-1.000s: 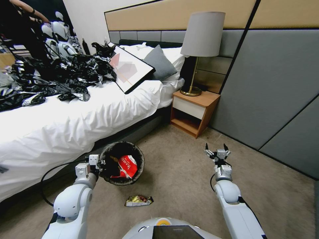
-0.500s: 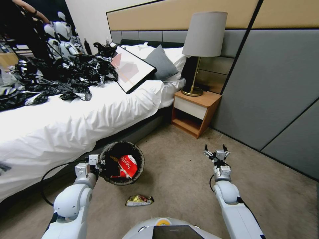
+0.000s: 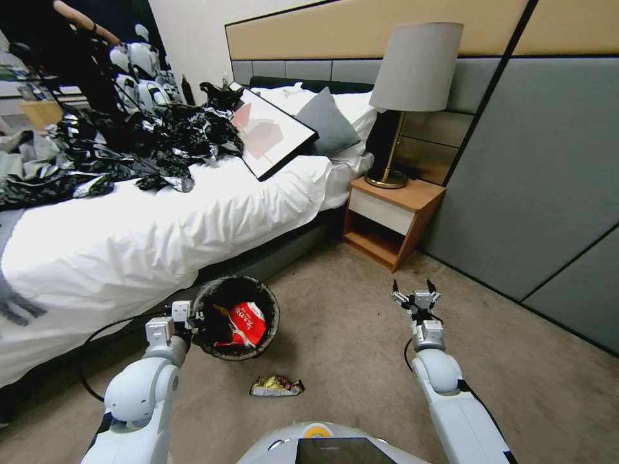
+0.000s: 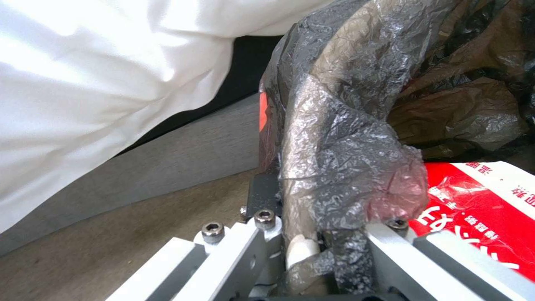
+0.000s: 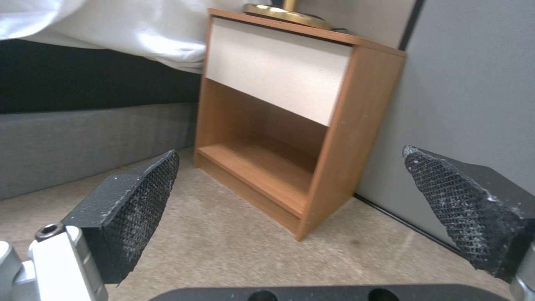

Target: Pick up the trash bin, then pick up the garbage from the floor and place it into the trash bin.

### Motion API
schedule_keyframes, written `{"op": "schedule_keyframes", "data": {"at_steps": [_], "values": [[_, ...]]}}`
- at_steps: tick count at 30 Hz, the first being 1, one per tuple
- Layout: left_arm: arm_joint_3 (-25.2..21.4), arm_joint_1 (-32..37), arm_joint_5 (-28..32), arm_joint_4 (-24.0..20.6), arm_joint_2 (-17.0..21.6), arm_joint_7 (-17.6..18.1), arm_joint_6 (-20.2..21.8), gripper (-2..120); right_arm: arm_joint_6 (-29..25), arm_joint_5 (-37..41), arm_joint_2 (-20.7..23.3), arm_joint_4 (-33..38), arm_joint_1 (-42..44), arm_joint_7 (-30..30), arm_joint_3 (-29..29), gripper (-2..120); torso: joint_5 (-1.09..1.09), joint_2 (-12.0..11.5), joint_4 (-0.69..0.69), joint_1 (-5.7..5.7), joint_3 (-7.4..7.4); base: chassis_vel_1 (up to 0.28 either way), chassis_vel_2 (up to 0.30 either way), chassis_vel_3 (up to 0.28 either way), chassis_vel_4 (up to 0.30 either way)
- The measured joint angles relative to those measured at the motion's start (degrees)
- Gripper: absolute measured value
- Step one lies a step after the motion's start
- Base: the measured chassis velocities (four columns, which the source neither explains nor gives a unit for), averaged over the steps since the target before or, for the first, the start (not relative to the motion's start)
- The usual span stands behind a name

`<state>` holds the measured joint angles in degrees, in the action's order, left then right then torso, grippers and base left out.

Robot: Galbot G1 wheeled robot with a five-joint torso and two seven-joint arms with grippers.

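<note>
The trash bin (image 3: 222,300), lined with a crinkled black bag, hangs just off the carpet beside the bed, with my left gripper (image 3: 191,320) shut on its near rim. In the left wrist view the jaws clamp the bag-covered rim (image 4: 334,175). A red-and-white snack wrapper (image 3: 247,323) lies inside the bin; its red face (image 4: 479,200) shows beside the rim. A gold foil wrapper (image 3: 276,385), garbage, lies on the carpet in front of the bin. My right gripper (image 3: 413,291) is open and empty above the carpet, facing the nightstand, well to the right of the bin.
A bed (image 3: 161,225) with white sheets runs along the left, carrying a heap of black plastic bags (image 3: 142,145) and a framed picture (image 3: 271,132). A wooden nightstand (image 3: 390,219) with a lamp (image 3: 412,71) stands ahead against grey wall panels (image 3: 535,174). Bare carpet (image 3: 348,335) lies between the arms.
The room in the head view has shifted right, so the camera has turned. The bin and the left gripper keep their places in the view, while the gold wrapper has shifted slightly right and the right gripper slightly left.
</note>
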<state>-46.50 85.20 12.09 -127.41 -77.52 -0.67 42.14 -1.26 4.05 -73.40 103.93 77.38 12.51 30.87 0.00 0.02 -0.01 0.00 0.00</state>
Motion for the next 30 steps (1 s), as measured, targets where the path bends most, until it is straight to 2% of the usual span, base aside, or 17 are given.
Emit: {"op": "schedule_keyframes", "data": {"at_steps": [30], "values": [[-0.51, 0.62, 0.91, -0.38, 0.42, 0.56, 0.0, 0, 1.42, -0.04, 0.1, -0.15, 0.01, 1.78, -1.49, 100, 0.0, 0.0, 0.0, 0.0, 0.0, 0.0, 0.0, 0.0, 0.0]]}}
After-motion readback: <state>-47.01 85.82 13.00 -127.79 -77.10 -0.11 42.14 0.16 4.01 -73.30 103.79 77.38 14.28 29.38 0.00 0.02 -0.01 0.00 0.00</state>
